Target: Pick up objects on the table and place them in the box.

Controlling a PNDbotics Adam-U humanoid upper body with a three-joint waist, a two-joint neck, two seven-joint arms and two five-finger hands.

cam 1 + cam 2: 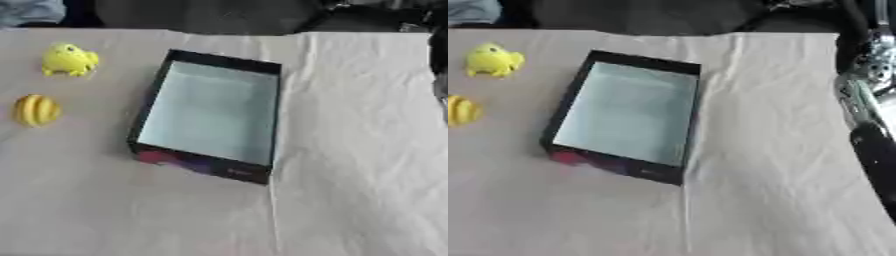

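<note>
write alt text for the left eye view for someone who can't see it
An open dark-walled box with a pale, empty inside sits mid-table on a wrinkled beige cloth. Two yellow toys lie apart to its left: a frog-like figure farther back and a ribbed round one nearer. Part of a robot hand is visible at the right edge.

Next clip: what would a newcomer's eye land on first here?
The open dark box with its pale, empty inside, mid-table on the cloth. Then two yellow toys to its left: a frog-like one farther back, a ribbed ball nearer. A robot arm runs along the right edge.
</note>
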